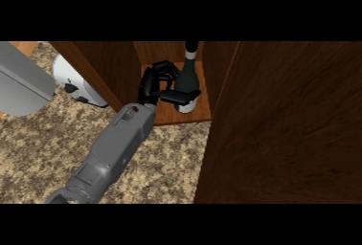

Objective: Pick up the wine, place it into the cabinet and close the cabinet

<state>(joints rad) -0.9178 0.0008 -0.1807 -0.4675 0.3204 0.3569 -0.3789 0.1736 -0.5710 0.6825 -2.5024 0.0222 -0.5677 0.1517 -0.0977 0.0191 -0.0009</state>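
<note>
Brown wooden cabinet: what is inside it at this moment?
A dark glass wine bottle rests on the shelf of the brown wooden cabinet, with the black left hand curled round its lower body. The hand covers part of the bottle and the shelf beneath.

this is a kitchen. a speckled, stone-look counter (176, 158) carries a dark wooden cabinet (106, 67) whose door (290, 124) stands open, with a wine bottle (188, 79) upright on the shelf inside. at the left a white appliance (74, 81) with dark knobs sits beside a rounded grey object (21, 81).
</note>
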